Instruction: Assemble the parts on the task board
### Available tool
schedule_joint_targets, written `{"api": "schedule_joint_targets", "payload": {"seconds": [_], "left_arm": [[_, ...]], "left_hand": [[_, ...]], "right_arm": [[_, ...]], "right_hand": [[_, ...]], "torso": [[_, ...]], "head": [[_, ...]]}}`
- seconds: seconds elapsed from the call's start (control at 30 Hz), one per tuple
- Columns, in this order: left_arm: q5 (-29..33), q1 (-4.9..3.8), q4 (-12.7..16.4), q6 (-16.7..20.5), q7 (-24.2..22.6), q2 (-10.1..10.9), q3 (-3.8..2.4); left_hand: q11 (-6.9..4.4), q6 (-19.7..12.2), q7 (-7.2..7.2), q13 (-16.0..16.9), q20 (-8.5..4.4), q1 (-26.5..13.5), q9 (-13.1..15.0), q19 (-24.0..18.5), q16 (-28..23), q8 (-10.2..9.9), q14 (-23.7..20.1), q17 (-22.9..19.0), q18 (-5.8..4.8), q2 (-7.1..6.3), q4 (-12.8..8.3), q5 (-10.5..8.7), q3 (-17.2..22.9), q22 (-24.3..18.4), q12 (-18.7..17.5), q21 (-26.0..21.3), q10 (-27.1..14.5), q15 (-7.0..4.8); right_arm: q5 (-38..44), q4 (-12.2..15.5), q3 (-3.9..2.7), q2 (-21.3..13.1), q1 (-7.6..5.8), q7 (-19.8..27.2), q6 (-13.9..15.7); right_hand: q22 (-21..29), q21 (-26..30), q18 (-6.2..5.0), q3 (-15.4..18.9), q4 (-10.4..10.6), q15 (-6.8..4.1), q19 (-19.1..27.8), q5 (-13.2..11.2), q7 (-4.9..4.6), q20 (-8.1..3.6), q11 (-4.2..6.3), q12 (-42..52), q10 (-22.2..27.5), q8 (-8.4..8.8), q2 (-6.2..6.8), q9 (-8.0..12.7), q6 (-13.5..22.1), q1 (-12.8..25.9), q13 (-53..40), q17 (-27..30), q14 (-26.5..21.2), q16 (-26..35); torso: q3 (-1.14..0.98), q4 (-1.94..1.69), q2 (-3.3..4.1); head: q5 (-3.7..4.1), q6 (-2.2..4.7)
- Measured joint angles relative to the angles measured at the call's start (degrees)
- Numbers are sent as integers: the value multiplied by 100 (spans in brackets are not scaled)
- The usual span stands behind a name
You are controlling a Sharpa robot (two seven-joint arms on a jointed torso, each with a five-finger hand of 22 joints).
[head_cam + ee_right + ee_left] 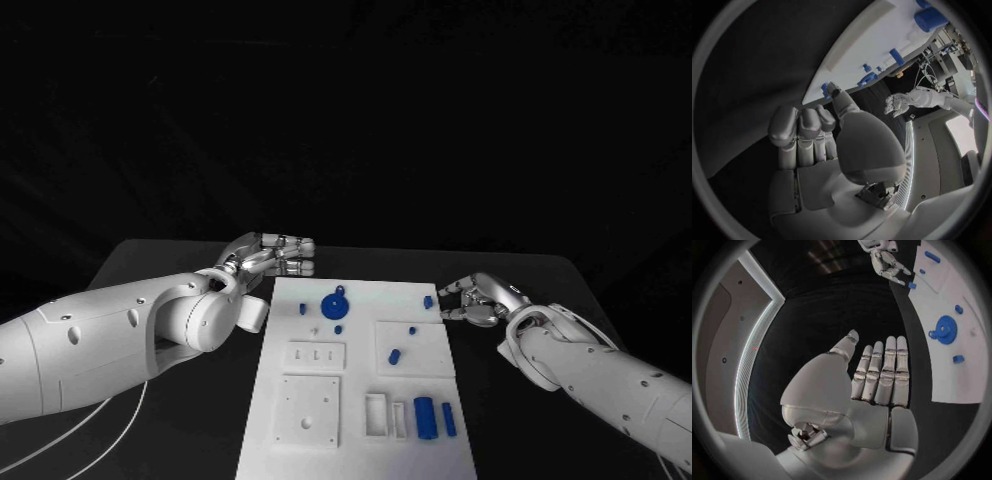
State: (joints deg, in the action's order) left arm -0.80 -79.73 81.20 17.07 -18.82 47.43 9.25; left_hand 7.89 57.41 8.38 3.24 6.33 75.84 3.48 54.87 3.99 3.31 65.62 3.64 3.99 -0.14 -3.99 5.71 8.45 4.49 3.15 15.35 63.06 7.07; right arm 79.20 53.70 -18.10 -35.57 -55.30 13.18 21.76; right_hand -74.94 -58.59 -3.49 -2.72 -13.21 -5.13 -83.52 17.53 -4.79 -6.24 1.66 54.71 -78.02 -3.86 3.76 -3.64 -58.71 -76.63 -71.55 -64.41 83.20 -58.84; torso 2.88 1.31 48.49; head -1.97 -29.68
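Nearest my head camera, the task board's [361,440] near end carries a blue cylinder [424,415] and a slimmer blue rod [449,420] beside two white slots. Mid-board I see a blue peg [394,355]; towards the far end lies a blue gear [335,303]. A small blue part [430,301] sits at the far right edge. The right hand [477,299] is just beside it, fingers curled, thumb tip close; contact I cannot tell. The left hand [268,255] hovers off the far left corner; its wrist view shows the fingers straight and holding nothing. The table [173,270] is black.
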Motion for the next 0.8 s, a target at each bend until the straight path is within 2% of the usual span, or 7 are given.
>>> {"api": "schedule_joint_targets", "payload": {"seconds": [0.13, 0.37, 0.6, 0.8], "left_arm": [[3, 11, -17, -19, -3, -10, 0], [5, 20, -32, -44, -3, -18, -1], [5, 22, -34, -55, -3, -32, -1], [4, 22, -52, -62, 5, -65, -1]], "left_hand": [[0, 0, 0, 0, 0, 0, 0, 0, 0, 0, 0, 0, 0, 0, 0, 0, 0, 0, 0, 0, 0, 0], [0, 0, 0, 0, 0, 0, 0, 0, 0, 0, 0, 0, 0, 0, 0, 0, 0, 0, 0, 0, 0, 0], [0, 0, 0, 0, 0, 0, 0, 0, 0, 0, 0, 0, -1, 0, 0, 0, 0, -5, 0, 0, 0, 0], [0, 0, 0, 0, 0, 0, 0, 0, 0, 0, 0, 0, -1, 0, 0, 0, 0, -5, 0, 0, 0, 0]], "right_arm": [[-104, -138, 0, 110, 14, 41, 119], [-254, -303, 0, 207, 20, 49, 332], [-353, -445, -1, 308, 22, 22, 398], [-394, -519, -1, 361, 10, -2, 379]], "right_hand": [[0, -33, 0, 0, 0, 0, 0, 0, -2, 0, -13, 24, -13, 0, -34, 0, 2, 34, -16, -24, 0, -15], [1, -33, 0, 3, 4, 0, 0, 0, -23, 0, -22, 25, -22, 0, -60, 0, 23, 60, -25, -35, 0, -28], [1, -33, 0, 34, 34, 1, 0, -49, -74, 0, -23, 25, -22, 0, -66, -1, 75, 99, -25, -36, 0, -27], [1, -33, 1, 33, 34, 1, 0, -89, -74, 1, -22, 24, -22, 0, -66, -1, 75, 99, -24, -35, 0, -27]], "torso": [[-25, -20, 20], [-54, -33, 45], [-62, -31, 49], [-54, -40, 49]], "head": [[0, 9], [8, 14], [9, 19], [12, 19]]}}
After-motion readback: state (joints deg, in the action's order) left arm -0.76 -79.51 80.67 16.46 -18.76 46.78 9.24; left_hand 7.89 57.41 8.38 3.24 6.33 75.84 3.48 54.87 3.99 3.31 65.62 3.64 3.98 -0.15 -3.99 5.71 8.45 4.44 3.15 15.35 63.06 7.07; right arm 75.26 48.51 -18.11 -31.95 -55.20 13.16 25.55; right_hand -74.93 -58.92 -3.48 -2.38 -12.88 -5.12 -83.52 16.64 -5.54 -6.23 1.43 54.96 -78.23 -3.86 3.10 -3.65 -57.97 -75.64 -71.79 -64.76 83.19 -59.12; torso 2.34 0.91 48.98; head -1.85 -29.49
